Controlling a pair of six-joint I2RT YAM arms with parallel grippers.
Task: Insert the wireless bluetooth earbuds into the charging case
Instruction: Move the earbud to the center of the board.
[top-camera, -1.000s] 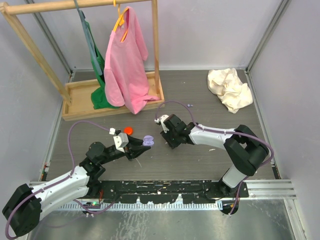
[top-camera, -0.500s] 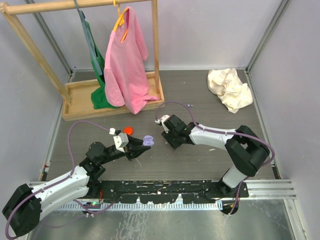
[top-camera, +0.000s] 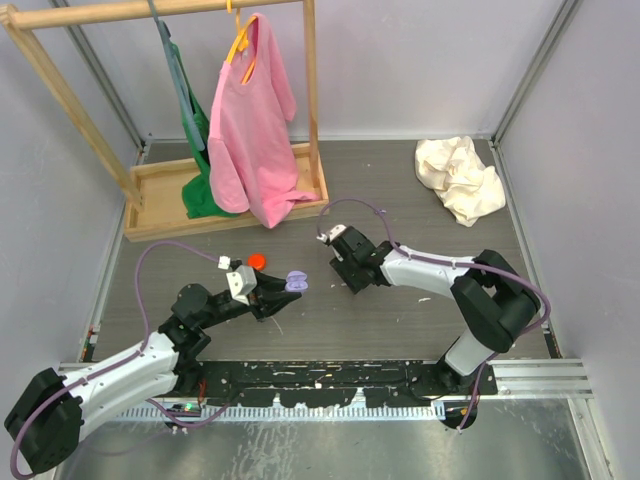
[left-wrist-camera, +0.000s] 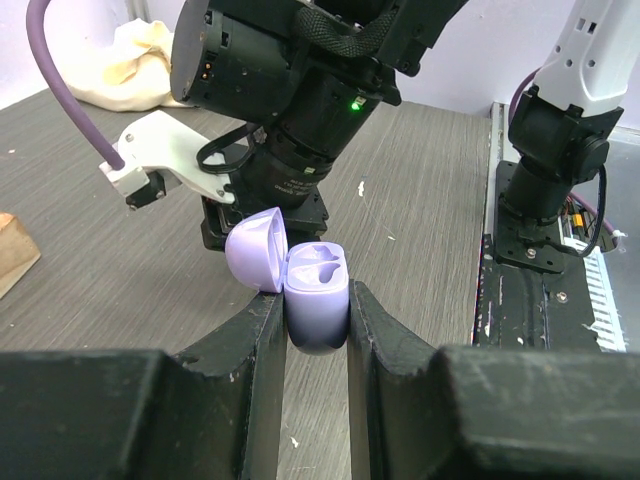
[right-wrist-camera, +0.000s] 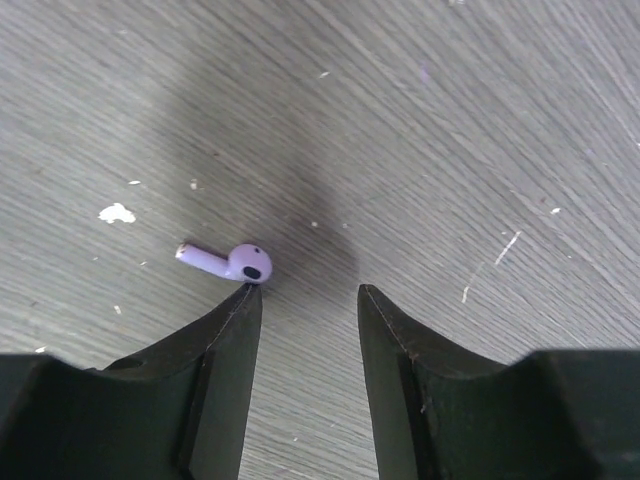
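Case (left-wrist-camera: 318, 283), lilac, lid open, clamped in left pincer (left-wrist-camera: 316, 305); right pincer (right-wrist-camera: 305, 292) parted, lilac earbud (right-wrist-camera: 228, 262) just beside it.

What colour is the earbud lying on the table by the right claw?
The earbud is lilac, with a dark spot; the right wrist view shows it best.

We are looking at a grey wood-grain table (top-camera: 400, 200). A wooden clothes rack (top-camera: 160, 200) is standing at its far left corner. A crumpled cream cloth (top-camera: 460, 180) is lying near the far right corner. A small red object (top-camera: 257, 259) is resting left of centre. A lilac earbud (right-wrist-camera: 225, 262) is lying among white specks (right-wrist-camera: 117, 212).
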